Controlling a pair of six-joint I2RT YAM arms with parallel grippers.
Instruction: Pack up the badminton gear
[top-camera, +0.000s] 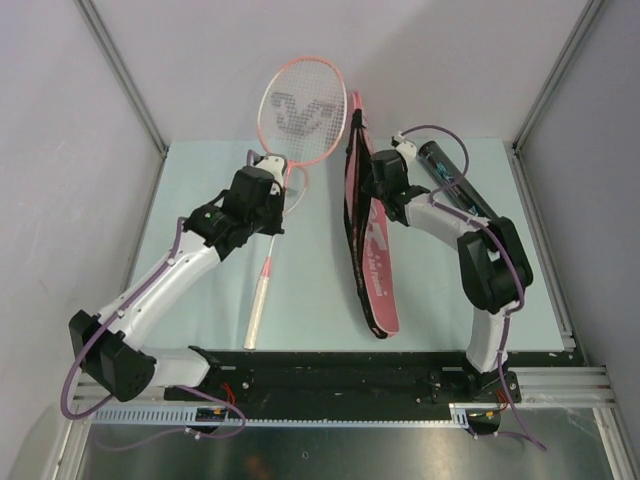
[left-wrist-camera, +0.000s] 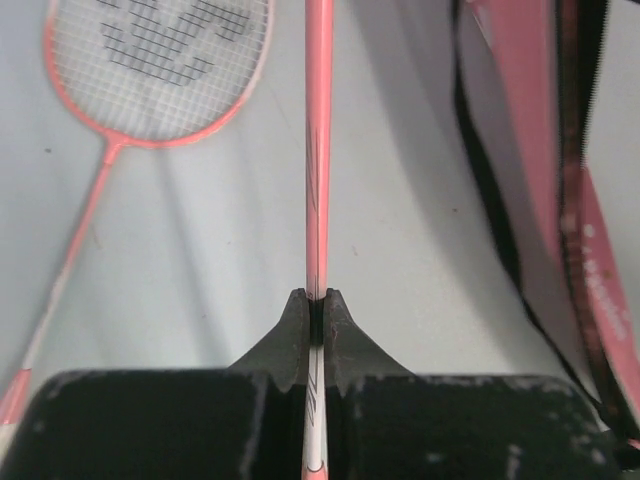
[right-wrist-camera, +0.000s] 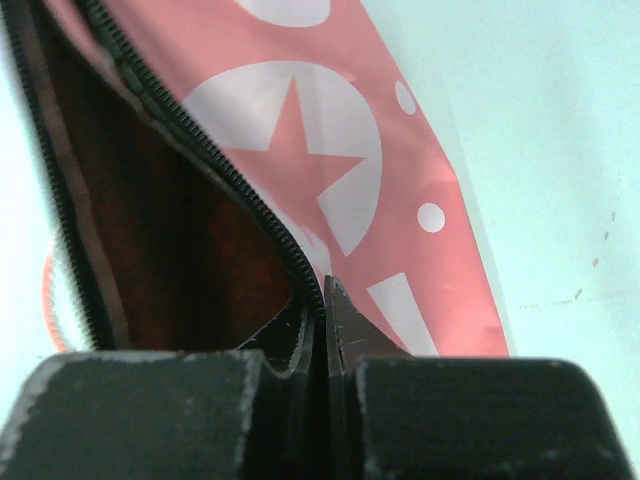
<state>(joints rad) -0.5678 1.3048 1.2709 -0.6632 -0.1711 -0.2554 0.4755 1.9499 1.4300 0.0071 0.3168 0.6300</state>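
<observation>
Worktop (top-camera: 310, 290) from above has a racket (top-camera: 302, 110) held up over it, head far, handle near, with the left gripper (top-camera: 280, 203) closed on its shaft. Just right lies the pink cover (top-camera: 372, 270), the right gripper (top-camera: 368, 185) at its upper edge, and the black tube (top-camera: 440, 160) beyond that arm. Left wrist: the left gripper is clamped on a pink shaft (left-wrist-camera: 317, 150); a strung head (left-wrist-camera: 160, 70) lies up-left. Right wrist: the right gripper is clenched on the cover's zipper edge (right-wrist-camera: 250, 215), mouth gaping.
</observation>
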